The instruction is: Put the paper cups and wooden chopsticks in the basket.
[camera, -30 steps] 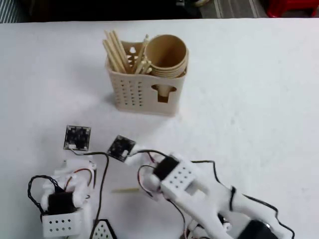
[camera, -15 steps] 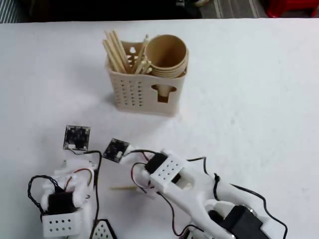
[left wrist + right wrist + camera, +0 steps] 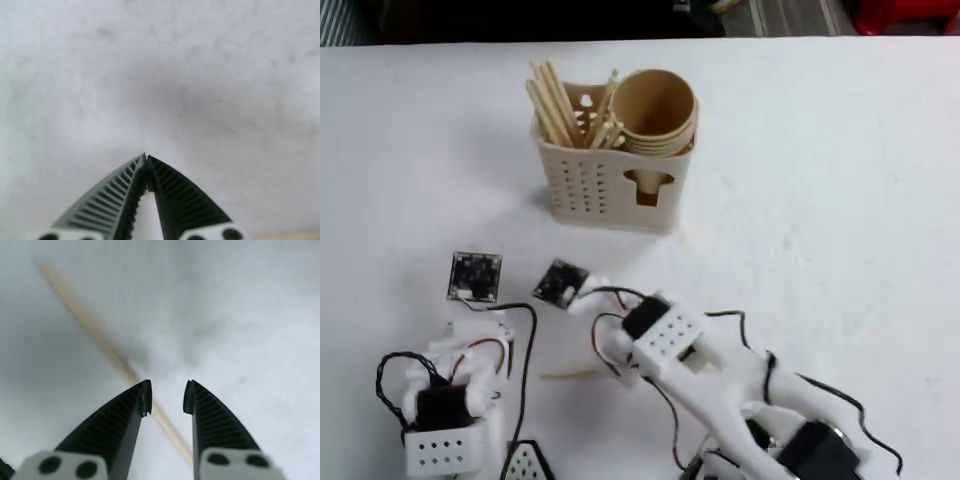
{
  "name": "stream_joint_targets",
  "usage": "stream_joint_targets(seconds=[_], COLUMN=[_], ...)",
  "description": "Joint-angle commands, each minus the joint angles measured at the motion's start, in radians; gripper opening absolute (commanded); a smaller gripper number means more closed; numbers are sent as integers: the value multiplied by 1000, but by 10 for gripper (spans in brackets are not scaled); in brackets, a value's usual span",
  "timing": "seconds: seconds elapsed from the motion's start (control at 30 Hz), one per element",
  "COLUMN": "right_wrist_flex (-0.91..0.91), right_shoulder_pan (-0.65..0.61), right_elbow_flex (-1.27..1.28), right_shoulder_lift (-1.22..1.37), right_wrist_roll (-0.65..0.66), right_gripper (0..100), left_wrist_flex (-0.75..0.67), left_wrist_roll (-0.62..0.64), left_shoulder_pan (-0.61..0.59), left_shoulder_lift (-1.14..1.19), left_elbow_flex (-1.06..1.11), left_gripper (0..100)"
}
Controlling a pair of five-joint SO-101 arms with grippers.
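Wooden chopsticks point(image 3: 558, 100) stand bunched in the left side of the cream basket point(image 3: 610, 195), leaning at slightly different angles, and a nested stack of paper cups point(image 3: 655, 110) sits upright in the right side, just beside them. The basket stands toward the far part of the white desk point(image 3: 840, 200).

One loose chopstick point(image 3: 570, 375) lies flat on the desk, well apart from the basket and between my two arms. My right arm point(image 3: 720, 385) bends over one end of it, hiding that end in the high view. My right gripper point(image 3: 166, 398) is open, its two ribbed fingers held a small gap apart and pointing down at the desk. In my right wrist view the loose chopstick runs slantwise beneath it, passing behind one fingertip and then across the gap toward the other finger. I cannot tell whether either finger touches the wood.

My left arm point(image 3: 445, 405) sits folded at the near corner of the desk, near the free end of the loose chopstick. My left gripper point(image 3: 146, 160) is closed on nothing, its tips meeting above bare desk.
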Motion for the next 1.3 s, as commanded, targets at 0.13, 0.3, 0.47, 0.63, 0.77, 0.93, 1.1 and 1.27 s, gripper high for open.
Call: stream_joint_targets(seconds=[0.13, 0.3, 0.47, 0.63, 0.77, 0.93, 1.1, 1.27], right_wrist_flex=[119, 114, 36, -85, -150, -180, -185, -179], right_shoulder_pan=[-1, -87, -127, -127, -122, -114, -44, 42], right_elbow_flex=[-6, 21, 75, 143, 146, 143, 144, 144], right_shoulder_lift=[-213, -196, -173, -96, 5, 84, 82, 82], right_wrist_roll=[8, 0, -2, -2, 0, 5, 8, 9], right_gripper=[122, 122, 120, 122, 122, 119, 21, 17], left_wrist_flex=[5, 5, 5, 5, 5, 5, 5, 5], left_wrist_roll=[8, 8, 8, 8, 8, 8, 8, 8], left_shoulder_pan=[19, 19, 19, 19, 19, 19, 19, 19], left_shoulder_lift=[4, 4, 4, 4, 4, 4, 4, 4], left_elbow_flex=[-5, -5, -5, -5, -5, -5, -5, -5], left_gripper=[24, 24, 24, 24, 24, 24, 24, 24])
